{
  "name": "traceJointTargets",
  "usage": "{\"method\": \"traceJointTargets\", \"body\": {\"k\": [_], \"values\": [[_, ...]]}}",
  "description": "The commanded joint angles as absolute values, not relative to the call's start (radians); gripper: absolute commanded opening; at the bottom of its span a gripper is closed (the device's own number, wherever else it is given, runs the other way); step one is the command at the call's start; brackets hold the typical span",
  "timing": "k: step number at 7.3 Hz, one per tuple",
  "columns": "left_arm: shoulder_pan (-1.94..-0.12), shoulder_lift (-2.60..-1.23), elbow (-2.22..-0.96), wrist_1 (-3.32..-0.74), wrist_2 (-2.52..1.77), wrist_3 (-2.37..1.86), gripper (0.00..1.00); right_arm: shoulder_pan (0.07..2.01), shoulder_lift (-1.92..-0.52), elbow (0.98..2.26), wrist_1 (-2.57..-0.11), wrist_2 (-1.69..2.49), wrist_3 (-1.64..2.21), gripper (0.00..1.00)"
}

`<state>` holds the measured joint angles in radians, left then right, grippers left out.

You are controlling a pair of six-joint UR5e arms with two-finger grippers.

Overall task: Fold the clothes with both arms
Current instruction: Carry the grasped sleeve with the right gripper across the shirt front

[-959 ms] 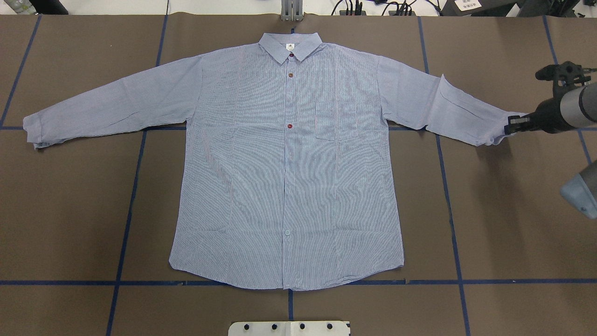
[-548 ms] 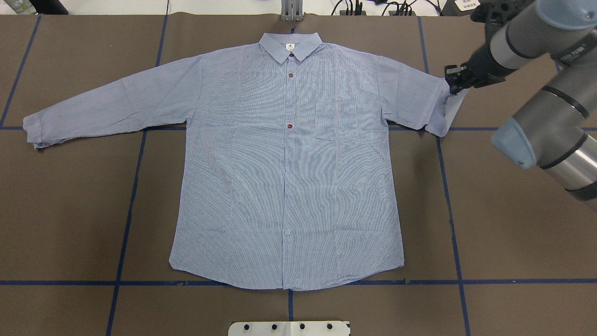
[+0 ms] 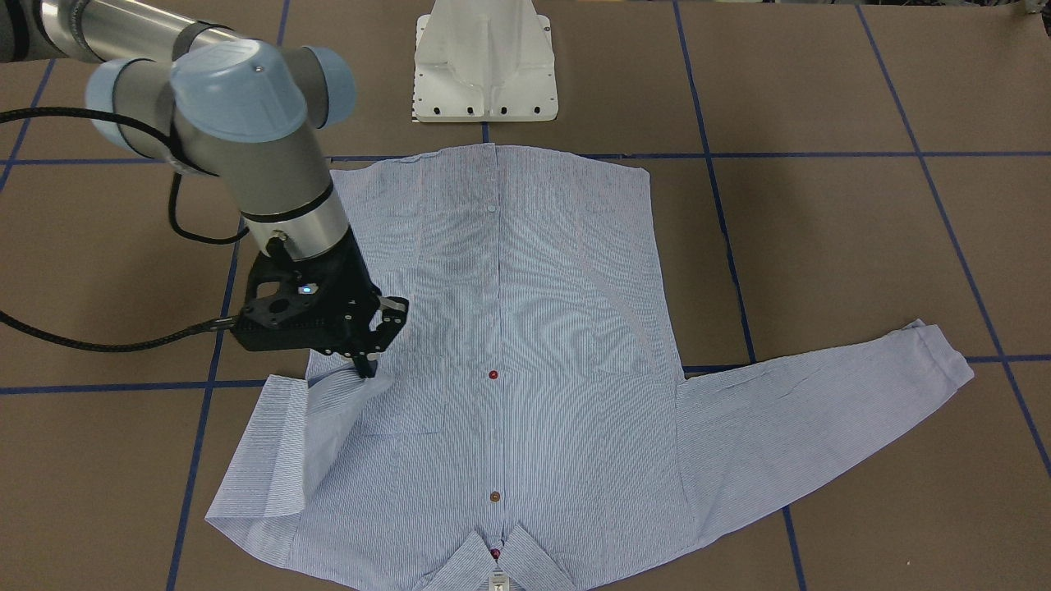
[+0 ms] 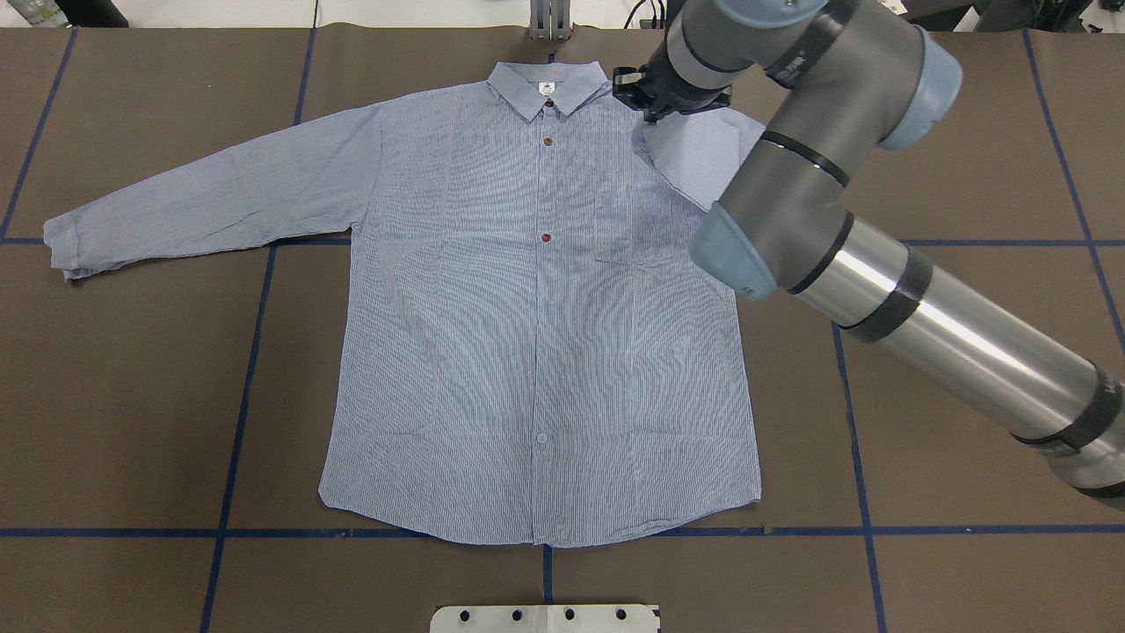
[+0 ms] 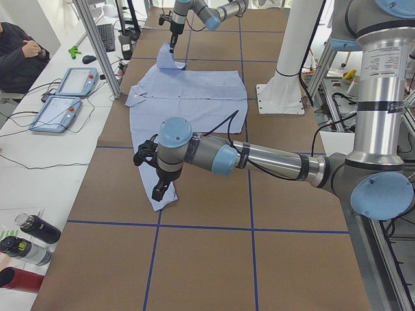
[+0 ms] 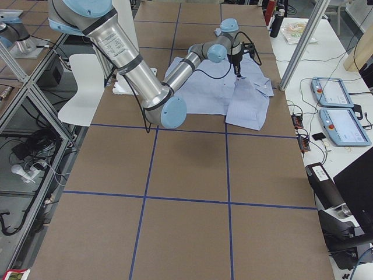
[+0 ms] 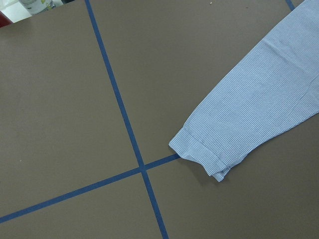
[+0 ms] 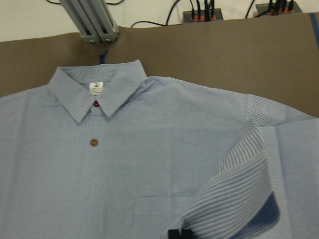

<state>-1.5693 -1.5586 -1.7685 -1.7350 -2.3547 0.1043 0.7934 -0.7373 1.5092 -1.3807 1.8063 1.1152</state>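
Observation:
The light blue striped shirt lies flat, front up, collar at the far side. My right gripper is shut on the right sleeve's cuff and holds it just above the shoulder, beside the collar. The front-facing view shows the same gripper pinching the fabric, with the sleeve doubled back over the chest. The left sleeve lies stretched out; its cuff rests on the mat. My left gripper hovers at that cuff, seen only from the left side, so I cannot tell its state.
The white pedestal base stands at the near table edge. Blue tape lines cross the brown mat. An aluminium post stands behind the collar. An operator, control pendants and bottles are at a side table.
My right gripper has carried the right sleeve's cuff from the far right, up and leftward, to the shoulder by the collar. The sleeve is now being folded back. The left sleeve has not moved.

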Motion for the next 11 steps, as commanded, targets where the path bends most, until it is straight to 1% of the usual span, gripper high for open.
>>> {"method": "traceJointTargets", "body": {"k": [1,2,5,7,8,9,10,11], "values": [[-1.569,-1.559,-1.764,-1.735,-2.355,0.106,1.0,0.704,-0.55,1.305,-1.296,1.68,1.184,0.0],[-1.569,-1.559,-1.766,-1.735,-2.355,0.106,1.0,0.674,-0.498,1.246,-1.29,1.636,1.199,0.0],[-1.569,-1.559,-1.766,-1.735,-2.356,0.106,1.0,0.55,-0.45,1.148,-1.29,1.463,1.197,0.0],[-1.569,-1.559,-1.764,-1.735,-2.355,0.106,1.0,0.508,-0.358,1.018,-1.29,1.431,1.192,0.0],[-1.569,-1.559,-1.764,-1.735,-2.355,0.106,1.0,0.505,-0.321,0.965,-1.29,1.431,1.201,0.61],[-1.569,-1.559,-1.766,-1.735,-2.356,0.107,1.0,0.505,-0.305,0.95,-1.295,1.431,1.203,0.98],[-1.568,-1.56,-1.758,-1.735,-2.355,0.106,1.0,0.508,-0.255,0.927,-1.32,1.437,1.224,0.99],[-1.568,-1.568,-1.747,-1.736,-2.367,0.104,1.0,0.514,-0.198,0.925,-1.409,1.459,1.244,0.99]]}}
